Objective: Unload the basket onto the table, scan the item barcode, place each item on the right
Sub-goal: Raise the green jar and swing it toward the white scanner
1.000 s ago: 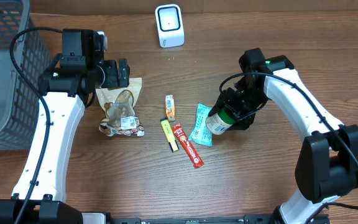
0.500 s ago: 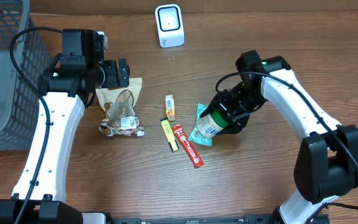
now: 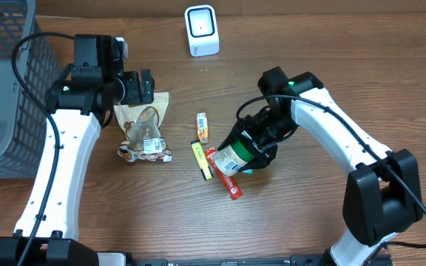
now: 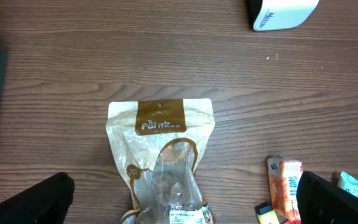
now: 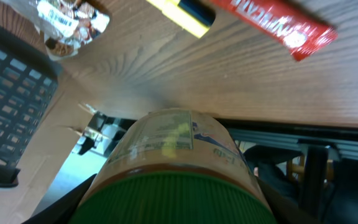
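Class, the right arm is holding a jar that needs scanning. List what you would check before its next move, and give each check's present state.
1. Grip: the right pincer is closed on the jar at its green-lid end. Ok.
2. Barcode facing the scanner: the label is blurred and no barcode can be made out. Cannot tell.
3. Jar at the scanner: it hangs over the red stick, well apart from the scanner. Not ok.
4. Path to the scanner: bare wood lies between them. Ok.
5. Left pincer out of the way: it is open above the brown pouch, off to the side. Ok.
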Tool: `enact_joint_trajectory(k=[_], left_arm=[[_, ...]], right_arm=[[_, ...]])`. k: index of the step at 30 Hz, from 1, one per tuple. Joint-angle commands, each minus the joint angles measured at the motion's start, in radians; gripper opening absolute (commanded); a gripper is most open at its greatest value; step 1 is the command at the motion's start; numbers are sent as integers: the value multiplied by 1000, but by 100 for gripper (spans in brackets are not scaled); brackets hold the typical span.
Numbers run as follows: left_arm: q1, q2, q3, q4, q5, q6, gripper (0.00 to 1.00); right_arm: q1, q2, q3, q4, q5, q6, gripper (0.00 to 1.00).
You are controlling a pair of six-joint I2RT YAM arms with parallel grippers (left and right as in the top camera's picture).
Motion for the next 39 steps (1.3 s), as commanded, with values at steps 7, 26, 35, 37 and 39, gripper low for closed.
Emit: enact_joint_trajectory(k=[7, 26, 35, 37, 39], left_arm=[[-1, 7, 6, 3, 4, -6, 100], [-1, 6, 6, 3, 4, -6, 100], [-1, 7, 6, 3, 4, -6, 100], [-1, 7, 6, 3, 4, -6, 100], [-1, 7, 6, 3, 4, -6, 100]], right_arm=[[8, -6, 19, 5, -76, 15, 30], [0, -6, 21, 276, 262, -117, 11], [-89, -6, 311, 148, 169, -294, 4], [-91, -5, 440, 76, 204, -316, 4], [-91, -5, 561, 26, 249, -316, 4]])
